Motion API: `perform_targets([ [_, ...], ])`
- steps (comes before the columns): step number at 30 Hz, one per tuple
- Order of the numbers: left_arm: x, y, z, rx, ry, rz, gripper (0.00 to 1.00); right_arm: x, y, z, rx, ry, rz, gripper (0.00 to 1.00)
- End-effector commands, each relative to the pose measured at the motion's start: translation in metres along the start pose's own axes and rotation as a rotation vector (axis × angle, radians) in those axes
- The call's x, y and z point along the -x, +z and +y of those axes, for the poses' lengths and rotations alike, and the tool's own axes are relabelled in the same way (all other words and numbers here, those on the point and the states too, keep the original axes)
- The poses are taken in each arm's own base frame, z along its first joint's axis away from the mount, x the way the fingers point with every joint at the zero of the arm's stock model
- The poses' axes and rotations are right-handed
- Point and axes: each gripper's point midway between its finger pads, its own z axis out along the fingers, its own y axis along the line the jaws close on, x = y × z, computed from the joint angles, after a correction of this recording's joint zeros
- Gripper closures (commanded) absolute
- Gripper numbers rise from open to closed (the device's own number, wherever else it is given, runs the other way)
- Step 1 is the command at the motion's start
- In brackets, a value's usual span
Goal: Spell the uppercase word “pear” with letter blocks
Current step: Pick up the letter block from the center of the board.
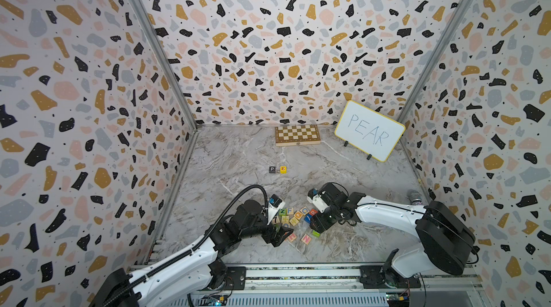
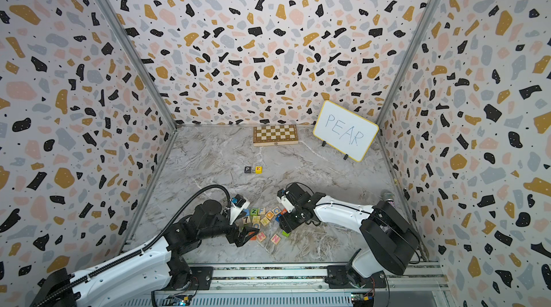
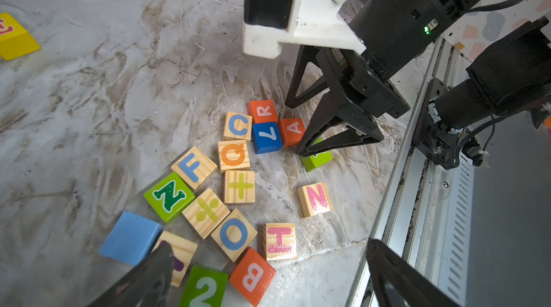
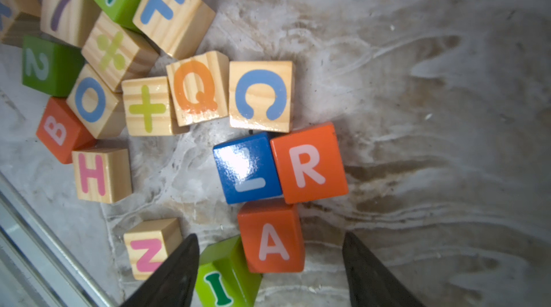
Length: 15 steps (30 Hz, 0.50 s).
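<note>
A block lay unclamped between the spread jaws of the right gripper in the right wrist view, green I block partly hidden by one finger; the left wrist view had the left gripper gaping over the pile; in a top view P block and E block sat side by side, well apart from both grippers.

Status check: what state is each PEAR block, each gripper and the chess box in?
P block, placed, letter up.
E block, placed beside P, small gap.
A block, in the pile, letter up, ungripped.
R block, in the pile, letter up.
Left gripper, open, empty.
Right gripper, open, straddling the A block.
Chess box, closed.
</note>
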Motion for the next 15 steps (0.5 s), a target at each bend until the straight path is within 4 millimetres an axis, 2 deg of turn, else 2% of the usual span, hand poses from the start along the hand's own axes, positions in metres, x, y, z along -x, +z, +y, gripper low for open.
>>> perform_targets([
  [1,0.0096,0.0016,-0.006,-0.025,0.044,-0.035,0.01,0.011,-0.0042,-0.0001,-0.019,-0.009,-0.013,0.24],
  [15,0.0129,0.003,-0.0056,-0.017,0.071,-0.037,0.01,0.0111,0.0054,-0.0042,-0.067,-0.007,0.028,0.34],
])
